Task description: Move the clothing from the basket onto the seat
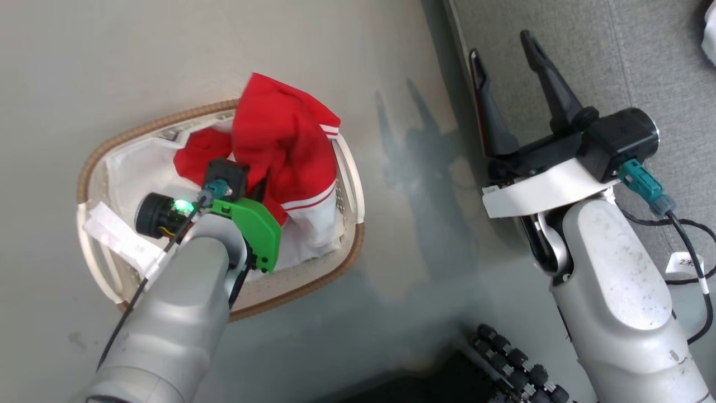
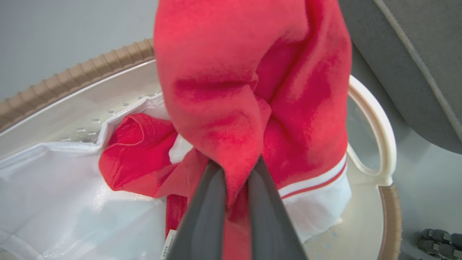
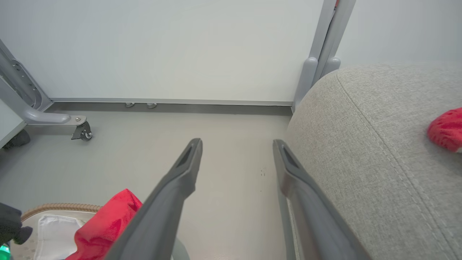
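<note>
Grey smooth floor [image 1: 56, 67] lies under the basket [image 1: 349, 168], which sits just beside the seat [image 1: 615, 56]. Your left gripper [image 2: 236, 169] has its fingers pressed together on a fold of the clothing [image 1: 279, 145], a red bunch with a white striped band rising above the basket. More red fabric lies on the white liner [image 2: 54, 202]. Your right gripper [image 1: 500, 45] is spread wide with nothing between its fingers, at the seat's edge. Another red piece [image 3: 445, 128] rests on the seat. A white tag [image 1: 683, 262] on the right arm's cable begins with "2"; you cannot read the rest. The sewn label [image 2: 169, 243] in the clothing is too blurred to read.
</note>
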You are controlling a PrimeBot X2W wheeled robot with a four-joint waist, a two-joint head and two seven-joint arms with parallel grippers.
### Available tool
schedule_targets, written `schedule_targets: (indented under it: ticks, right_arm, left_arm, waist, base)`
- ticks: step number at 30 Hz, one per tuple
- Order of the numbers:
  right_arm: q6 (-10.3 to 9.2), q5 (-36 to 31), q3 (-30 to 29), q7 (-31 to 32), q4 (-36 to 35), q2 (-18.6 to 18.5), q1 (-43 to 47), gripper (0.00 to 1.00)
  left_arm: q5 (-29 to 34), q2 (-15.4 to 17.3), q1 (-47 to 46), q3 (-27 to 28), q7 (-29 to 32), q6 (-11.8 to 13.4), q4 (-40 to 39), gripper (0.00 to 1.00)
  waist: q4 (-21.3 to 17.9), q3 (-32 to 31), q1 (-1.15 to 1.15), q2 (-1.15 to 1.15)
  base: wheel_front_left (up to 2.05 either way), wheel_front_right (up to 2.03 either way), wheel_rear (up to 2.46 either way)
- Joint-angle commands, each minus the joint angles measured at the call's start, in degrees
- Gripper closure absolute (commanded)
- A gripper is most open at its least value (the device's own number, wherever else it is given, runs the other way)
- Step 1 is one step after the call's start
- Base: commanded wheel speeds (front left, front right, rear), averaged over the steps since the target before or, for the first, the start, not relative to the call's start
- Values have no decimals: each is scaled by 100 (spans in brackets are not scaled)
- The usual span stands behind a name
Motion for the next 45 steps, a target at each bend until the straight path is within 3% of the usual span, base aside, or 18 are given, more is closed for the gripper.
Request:
schedule_targets:
  ticks: [1, 17, 34, 45]
  right_arm:
    - [-8, -61, 0, -2, 53, -23, 143, 0]
    - [-8, -339, 122, -2, 441, -25, 917, 0]
    - [-8, -315, 81, -2, 688, -23, 1657, 0]
    - [-8, -295, 99, -1, 789, -25, 2111, 0]
  left_arm:
    - [75, 5, 167, 20, -31, -16, -114, 100]
    - [700, 199, 1514, 611, -29, 187, -1943, 100]
    - [1146, 54, 2519, 1780, -29, 78, -3881, 100]
    - [1217, -40, 2522, 1955, -29, -11, -4939, 100]
  waist:
    - [244, -503, 0, 0]
    - [870, -2072, 0, 0]
    - [1309, -3267, 0, 0]
    - [1488, -3724, 0, 0]
  base:
    - [0, 0, 0]
    - [0, 0, 0]
    - [0, 0, 0]
    - [0, 0, 0]
